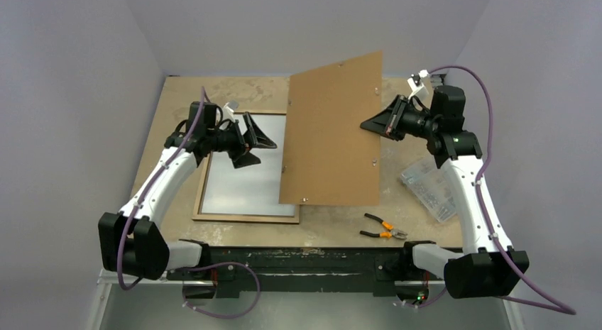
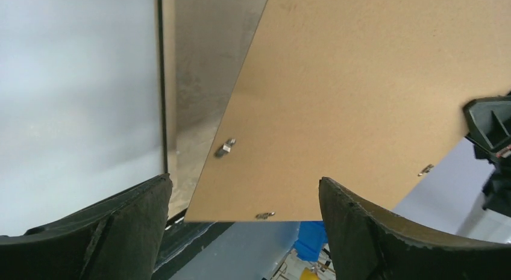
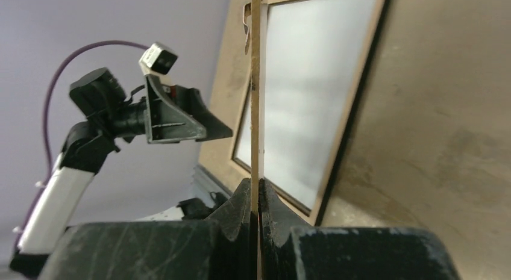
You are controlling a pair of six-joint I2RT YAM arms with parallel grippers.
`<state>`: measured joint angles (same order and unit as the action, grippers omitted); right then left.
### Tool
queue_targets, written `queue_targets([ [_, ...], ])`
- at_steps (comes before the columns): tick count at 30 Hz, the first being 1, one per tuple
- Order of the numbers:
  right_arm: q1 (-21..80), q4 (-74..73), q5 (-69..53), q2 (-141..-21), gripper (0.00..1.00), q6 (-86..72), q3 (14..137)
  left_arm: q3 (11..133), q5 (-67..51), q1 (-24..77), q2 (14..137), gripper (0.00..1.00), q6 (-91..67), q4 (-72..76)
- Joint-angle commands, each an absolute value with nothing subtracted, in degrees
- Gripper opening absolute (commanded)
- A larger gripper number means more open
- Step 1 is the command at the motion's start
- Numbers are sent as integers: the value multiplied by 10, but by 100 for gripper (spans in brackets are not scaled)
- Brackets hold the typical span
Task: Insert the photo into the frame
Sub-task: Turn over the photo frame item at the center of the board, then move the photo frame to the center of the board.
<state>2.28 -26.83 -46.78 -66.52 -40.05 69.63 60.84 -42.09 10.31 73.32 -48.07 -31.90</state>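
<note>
Two pincers are at work, and they stand in opposite states. The right pincer is clamped on the right edge of the brown backing board. In the right wrist view its fingers press on both faces of the board, which is seen edge-on there. The left pincer is spread wide and grips nothing. In the left wrist view its two dark fingers stand far apart, with the board's tan face ahead of them.

The board is lifted and tilted, with its far corner highest. Small metal tabs sit along its edges. From above, its lower left part overlaps the frame's right side. Whether its near edge touches the surface I cannot tell.

The frame lies flat on the left half of the surface, under the left pincer, with its light wood-coloured rails facing up. The right wrist view shows one of these rails, with a dark outer edge. A pale grey-white rectangle fills the frame. Whether this is the photo's blank reverse or the bare pane I cannot tell.

Orange-handled pliers lie near the front edge, right of the frame. A clear box of small parts lies beside the right arm.
</note>
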Motion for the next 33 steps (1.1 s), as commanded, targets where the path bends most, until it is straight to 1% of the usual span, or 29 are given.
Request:
queue_targets([
  [1, 19, -375, -352, -661, 0, -319, 742, 613, -378, 130, 767, 87, -435, -346],
  [5, 18, -417, -289, -663, 0, -291, 765, 654, -327, 191, 821, 82, -423, -372],
  [8, 18, -458, -213, -657, 0, -268, 789, 689, -288, 235, 868, 77, -419, -388],
  [11, 18, -491, -150, -649, 0, -249, 820, 708, -267, 258, 910, 72, -423, -389],
  [14, 18, -510, -115, -639, 0, -237, 843, 723, -246, 278, 953, 67, -423, -390],
  [19, 17, -521, -107, -637, 0, -229, 856, 747, -233, 303, 1018, 63, -423, -377],
  [21, 17, -521, -110, -636, 0, -229, 856, 753, -233, 310, 1039, 58, -425, -371],
  [24, 17, -521, -112, -636, 0, -229, 859, 762, -230, 317, 1068, 57, -426, -363],
  [29, 17, -518, -123, -633, 0, -230, 853, 783, -243, 323, 1113, 55, -423, -349],
  [33, 17, -517, -124, -629, 0, -229, 846, 797, -263, 330, 1143, 50, -426, -335],
])
